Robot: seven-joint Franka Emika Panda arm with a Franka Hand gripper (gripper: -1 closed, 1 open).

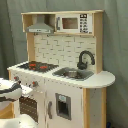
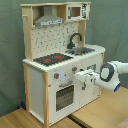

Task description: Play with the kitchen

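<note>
— What's around it?
— A grey curtain behind, a wooden tabletop [image 2: 30, 119] below. The kitchen [image 2: 60, 55] stands upright on it, tall axis vertical, its front facing the arm.
— Materials?
— White panels, pale wood edges, a black curved tap [image 1: 85, 59], a windowed oven door [image 2: 64, 97].
— The gripper [image 2: 86, 80]?
— Just in front of the cabinet; I cannot tell how its fingers stand.

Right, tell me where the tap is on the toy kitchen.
In both exterior views the black tap stands at the back of the sink, on the counter's end away from the hob, below the microwave.
</note>
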